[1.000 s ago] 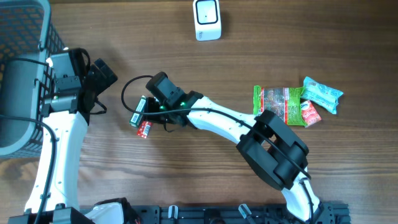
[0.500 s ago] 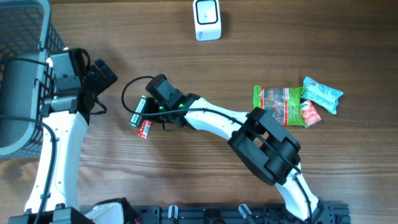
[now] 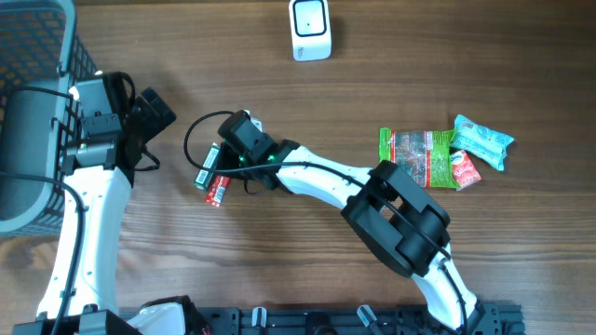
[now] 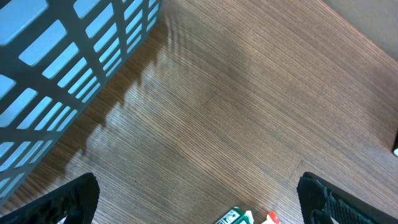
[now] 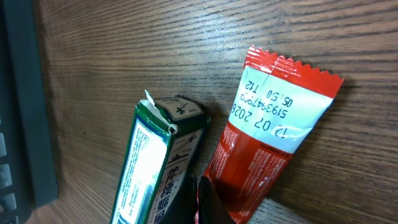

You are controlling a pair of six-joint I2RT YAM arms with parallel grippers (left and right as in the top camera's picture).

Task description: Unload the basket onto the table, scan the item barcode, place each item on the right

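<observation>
A green packet [image 3: 207, 166] and a red packet [image 3: 216, 193] lie side by side on the wooden table, left of centre. My right gripper [image 3: 223, 173] is down at them. In the right wrist view its fingers [image 5: 198, 199] are shut together in the gap between the green packet [image 5: 155, 168] and the red packet [image 5: 267, 137], holding neither. The white scanner [image 3: 310, 30] stands at the table's far edge. My left gripper [image 3: 160, 113] hovers open to the upper left of the packets, nothing between its fingers [image 4: 78, 196].
A grey mesh basket [image 3: 37, 56] fills the far left corner, close behind the left arm. A green snack bag [image 3: 416, 156], a teal packet [image 3: 482, 141] and a small red packet [image 3: 465, 170] lie at the right.
The right arm's elbow has swung a little to the left, while its gripper stays down at the two packets. The left arm has not moved.
</observation>
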